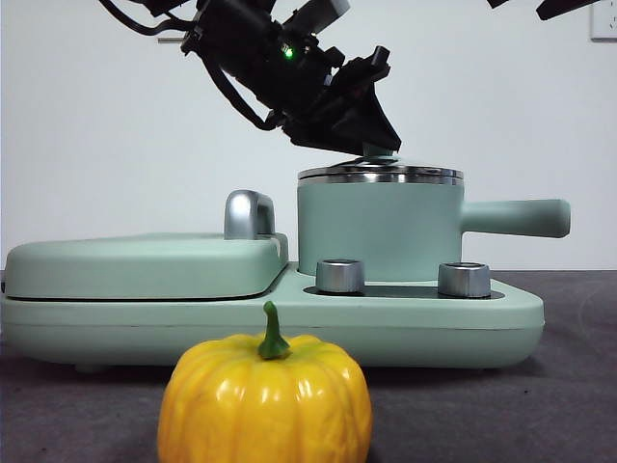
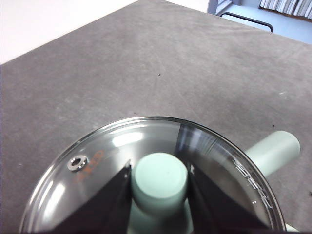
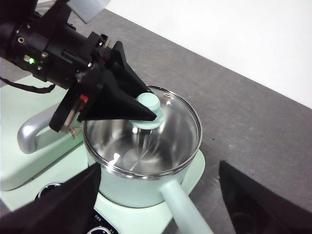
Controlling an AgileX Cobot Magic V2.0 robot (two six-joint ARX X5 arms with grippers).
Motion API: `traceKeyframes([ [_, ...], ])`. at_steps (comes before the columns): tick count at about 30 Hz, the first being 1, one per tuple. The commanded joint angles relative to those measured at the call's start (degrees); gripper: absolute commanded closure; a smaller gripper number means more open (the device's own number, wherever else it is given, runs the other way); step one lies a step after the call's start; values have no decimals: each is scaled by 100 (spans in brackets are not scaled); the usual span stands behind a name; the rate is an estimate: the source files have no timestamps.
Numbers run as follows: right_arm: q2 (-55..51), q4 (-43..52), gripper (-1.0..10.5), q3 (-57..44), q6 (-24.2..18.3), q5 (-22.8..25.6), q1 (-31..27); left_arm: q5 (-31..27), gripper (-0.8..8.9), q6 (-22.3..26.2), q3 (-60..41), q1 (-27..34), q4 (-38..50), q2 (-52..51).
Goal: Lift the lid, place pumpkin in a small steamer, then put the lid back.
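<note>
Your left claw has its two black jaws closed on the small mint-green knob of the round clear glass lid with the steel rim. The lid sits flat on the small mint-green cylindrical steamer pot, rim to rim, not yet lifted. In the front view that arm comes down at a slant from the upper left, so watch the tilt.

To do this step well: keep the knob centred between the jaws, pull straight up along the pot's vertical axis, hold the lid level until the rim clears the chrome band, then carry it aside. Don't drag sideways, or the pot may shift on its mint-green base unit.

Right claw: jaws spread open, empty, waiting above the pot's handle side.

Pot's long straight handle is the long axis: horizontal, pointing away from the flat griddle cover, toward the right claw.

Glossy yellow-orange ribbed toy pumpkin stands upright on the grey counter, green stem up, in front of the base, nearer the front camera, well apart from both claws.
</note>
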Motion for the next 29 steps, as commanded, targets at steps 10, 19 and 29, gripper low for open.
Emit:
traceKeyframes([
  [10,17,72,565,125,105,0,26,-254,806,-52,160,-28,-127,-466],
  [19,17,20,564,125,240,-76,28,-490,804,-50,160,190,-1392,-1611],
  [29,85,-879,563,125,-205,-979,599,-896,801,-94,-83,883,-3462,-2889],
])
